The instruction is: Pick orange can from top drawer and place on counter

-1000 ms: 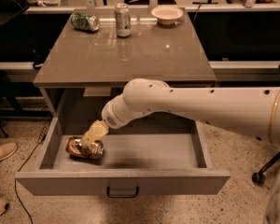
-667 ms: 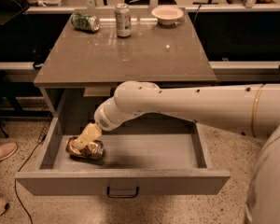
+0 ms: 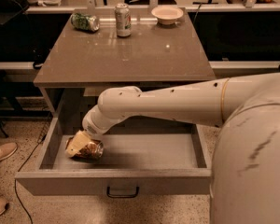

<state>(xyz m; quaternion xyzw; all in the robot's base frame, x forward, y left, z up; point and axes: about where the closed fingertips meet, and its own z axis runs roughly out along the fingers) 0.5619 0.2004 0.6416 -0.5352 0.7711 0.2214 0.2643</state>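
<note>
Early stage: the orange can point(image 3: 90, 150) lies on its side at the left end of the open top drawer point(image 3: 130, 182), with the hand point(image 3: 77, 143) down at its left end. Lifting it out and setting it on the desk point(image 3: 130, 55) is all left to do. The hand covers part of the can, so I can't tell whether it is clamped on.

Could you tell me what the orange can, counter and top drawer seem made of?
Top drawer: matte grey, probably painted metal or board. Orange can: likely thin metal, crinkled and shiny, lying in its left part with the claw at it. Counter: glossy grey-brown, perhaps laminate, showing reflections.
</note>
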